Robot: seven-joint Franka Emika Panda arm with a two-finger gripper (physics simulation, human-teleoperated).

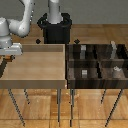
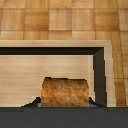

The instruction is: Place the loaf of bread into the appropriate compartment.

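Observation:
The loaf of bread (image 2: pixel 65 92), a brown mottled block, sits between my fingers in the wrist view. My gripper (image 2: pixel 65 100) is shut on it, and the dark fingertips (image 2: pixel 95 103) show at its sides. In the exterior view my gripper (image 1: pixel 7 58) hangs at the left edge of the light-wood tray (image 1: pixel 35 80), and the loaf shows only as a brown speck. The dark-brown divided box (image 1: pixel 97 62) stands at the exterior view's right, far from my gripper. Small grey cubes (image 1: pixel 84 73) mark two of its cells, and I cannot tell which is the appropriate compartment.
A whitish round piece (image 1: pixel 116 69) lies in one cell of the divided box. The robot's black base (image 1: pixel 55 30) stands behind the tray. Tray and box rest on thin-legged stands above a wooden floor (image 2: pixel 60 20).

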